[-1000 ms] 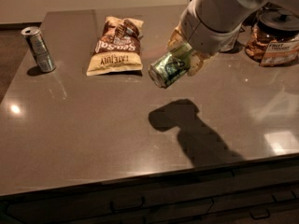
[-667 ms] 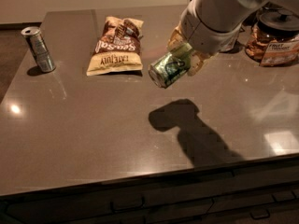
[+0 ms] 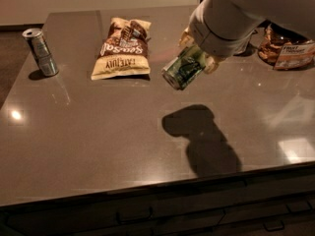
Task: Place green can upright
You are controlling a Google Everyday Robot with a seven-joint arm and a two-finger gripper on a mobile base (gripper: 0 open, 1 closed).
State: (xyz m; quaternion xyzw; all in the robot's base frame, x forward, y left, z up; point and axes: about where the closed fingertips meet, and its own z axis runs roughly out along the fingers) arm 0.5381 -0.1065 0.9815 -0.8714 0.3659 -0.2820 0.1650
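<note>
The green can [image 3: 181, 69] has a pale patterned label and a silver end that faces down-left. It hangs tilted in the air above the grey table [image 3: 98, 132], its shadow on the tabletop below and to the right. My gripper [image 3: 199, 53] is shut on the green can from above. The white arm covers the can's upper end and most of the fingers.
A slim silver-grey can [image 3: 40, 51] stands upright at the table's far left. A brown and cream chip bag [image 3: 122, 48] lies left of the held can. A jar of brown snacks sits at the far right. Drawer fronts run below the table's front edge.
The held can and arm stay in almost the same place and tilt. Nothing else has moved.
</note>
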